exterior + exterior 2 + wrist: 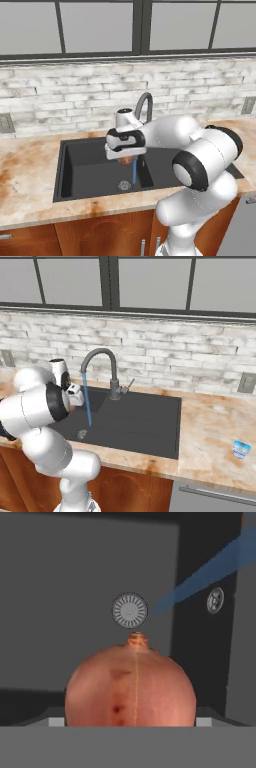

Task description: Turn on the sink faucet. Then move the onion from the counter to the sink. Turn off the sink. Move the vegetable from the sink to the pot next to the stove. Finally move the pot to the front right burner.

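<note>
The reddish-orange onion (131, 687) sits large at the bottom of the hand view, and my gripper (127, 157) is shut on it. It hangs over the black sink (90, 165), above the basin floor, with the round drain (129, 610) straight below. The dark gooseneck faucet (102, 356) is running: a thin blue water stream (88, 406) falls beside the gripper to the drain (124, 185). The faucet's side lever (129, 385) sticks out to the right. My fingers show on both sides of the onion in the hand view. The pot and the stove are out of view.
The beige marbled counter (210, 431) surrounds the sink, and a small blue thing (241, 448) lies on its right part. A brick wall with outlets (247, 383) and a window runs behind. Wooden cabinets (100, 235) stand below.
</note>
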